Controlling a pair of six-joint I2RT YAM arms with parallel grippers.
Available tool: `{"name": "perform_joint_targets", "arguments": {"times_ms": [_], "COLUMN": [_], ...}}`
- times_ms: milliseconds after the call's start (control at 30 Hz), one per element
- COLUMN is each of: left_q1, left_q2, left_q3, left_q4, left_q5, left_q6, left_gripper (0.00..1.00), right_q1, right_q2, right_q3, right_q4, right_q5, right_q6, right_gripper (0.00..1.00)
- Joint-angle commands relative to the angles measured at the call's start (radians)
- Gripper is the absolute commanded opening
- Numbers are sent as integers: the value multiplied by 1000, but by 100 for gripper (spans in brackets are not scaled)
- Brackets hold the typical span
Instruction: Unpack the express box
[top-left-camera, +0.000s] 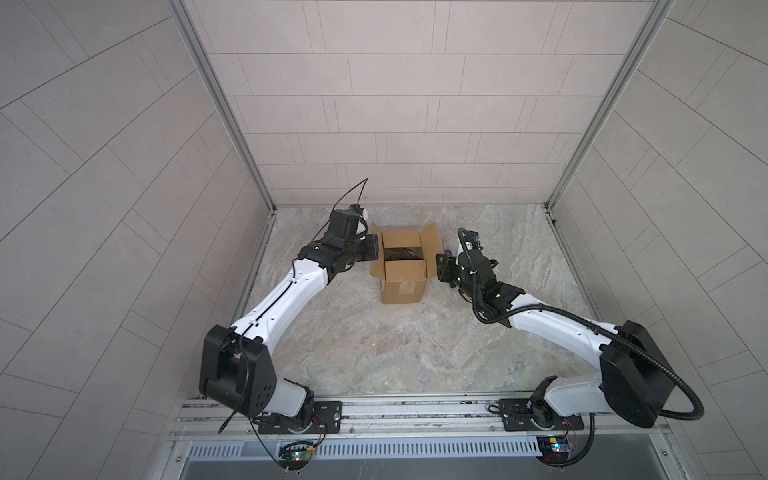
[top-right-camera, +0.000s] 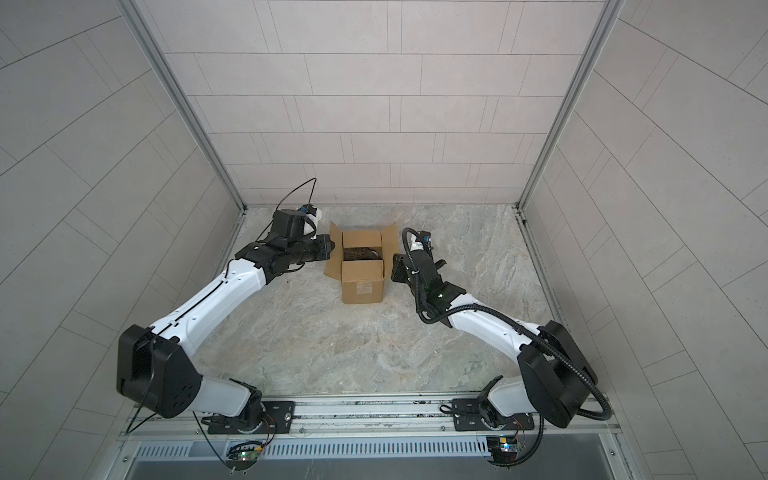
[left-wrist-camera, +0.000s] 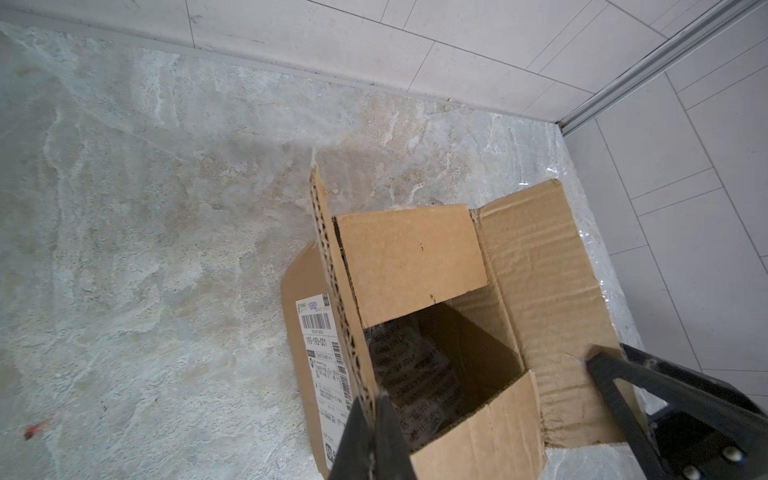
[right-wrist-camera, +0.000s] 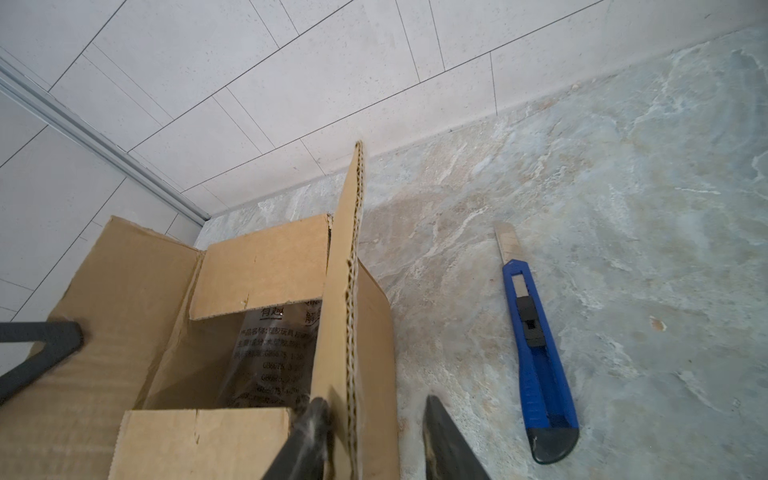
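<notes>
Express box (top-left-camera: 390, 291) (top-right-camera: 353, 291) (left-wrist-camera: 415, 257) (right-wrist-camera: 266, 270) sits upright on the marble-pattern tabletop (top-left-camera: 374, 345), far middle, between my two pincers. Top is open. Left and right flaps stick up and splay outward; near and far flaps lean partway over the opening. White shipping label (top-left-camera: 406, 287) (left-wrist-camera: 320, 332) with barcodes is on the left side wall. Inside, a clear-plastic-wrapped packet (left-wrist-camera: 415, 374) (right-wrist-camera: 274, 353) with black printed text, low in the box; contents under the wrap not readable.

My left pincer (top-left-camera: 372, 249) (top-right-camera: 326, 247) (left-wrist-camera: 371, 432) is at the box's left side, clamped tight on the left flap: in the left wrist view the corrugated edge runs straight in between the two fingers, no gap.

My right pincer (top-left-camera: 440, 266) (top-right-camera: 395, 266) (right-wrist-camera: 374, 401) is at the box's right side, jaws parted to a middling width. The right flap stands between them, inner finger (right-wrist-camera: 309, 432) against the flap's inside face, outer finger clear of the cardboard. No squeeze on it.

Blue utility knife (right-wrist-camera: 536, 353) lies flat on the tabletop just right of the box, near my right pincer, touching neither. Segmented blade is pushed out and points to the far wall. Grey tiled walls close in the left, right and far sides.
</notes>
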Motion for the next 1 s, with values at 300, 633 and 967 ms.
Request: {"name": "perform_joint_targets", "arguments": {"times_ms": [300,633,967], "left_q1": [12,11,11], "left_q2": [-24,-26,-44], "left_q3": [-50,-41,-47], "left_q4": [117,114,129], "left_q5": [69,74,82], "left_q6": [-10,-20,-33], "left_gripper": [0,0,0], "right_q1": [-91,-35,173], "right_q2": [106,-4,192], "right_q3": [3,417,783], "right_q4": [-1,-471,-613], "right_q5": [-145,13,-47], "right_q6": [104,-221,-267], "right_gripper": [41,46,46]}}
